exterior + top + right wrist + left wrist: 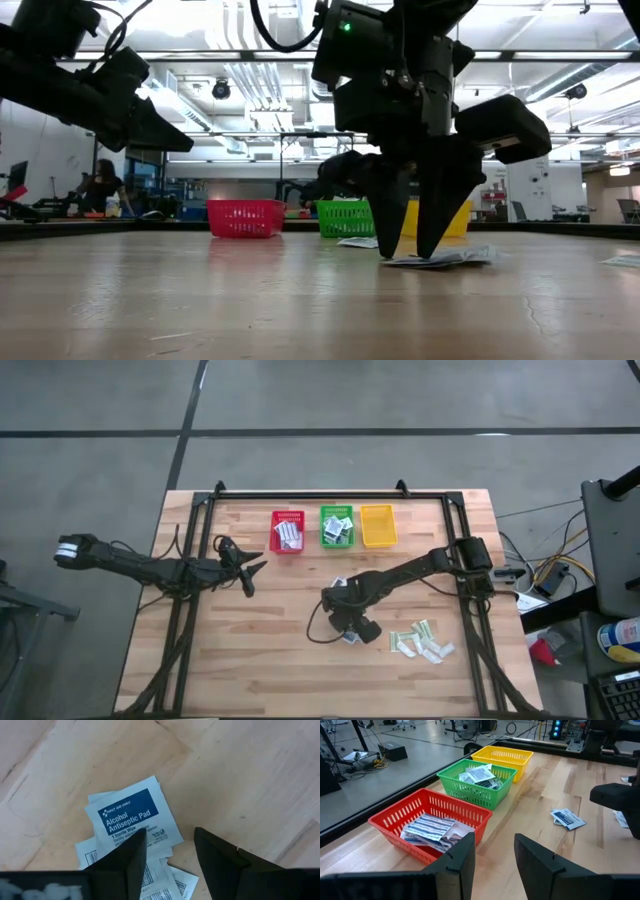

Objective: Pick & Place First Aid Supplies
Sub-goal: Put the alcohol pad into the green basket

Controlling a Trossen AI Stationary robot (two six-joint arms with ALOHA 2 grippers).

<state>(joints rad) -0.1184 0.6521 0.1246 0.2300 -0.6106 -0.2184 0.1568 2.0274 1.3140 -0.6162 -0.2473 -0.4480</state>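
My right gripper (pixel 352 628) points steeply down at a small pile of square white-blue first aid packets (pixel 131 817) lying flat on the wooden table; the top one reads "Alcohol Antiseptic Pad". Its fingers are open, one over the pile's edge and the other over bare wood. In the low view the fingertips (pixel 430 245) reach down to the packets (pixel 445 258). Other white-blue packets lie overlapping nearer the baskets. Pale green-beige strips (pixel 422 641) lie toward the right near edge. My left gripper (pixel 250 572) hovers open and empty at the table's left, facing the baskets. My right gripper comes at the pile of packets from above, pointing steeply down. One fingertip (pixel 134 842) stands over the top packet's near edge (pixel 150 836), the other beside the pile. I cannot tell whether the fingertips touch the packets or the table.
Three baskets stand in a row at the far edge: red (pixel 287 530) with striped packets, green (pixel 336 526) with white-blue packets, yellow (pixel 377 525). A black frame (pixel 330 493) runs round the table. Bare wood lies between the two arms.
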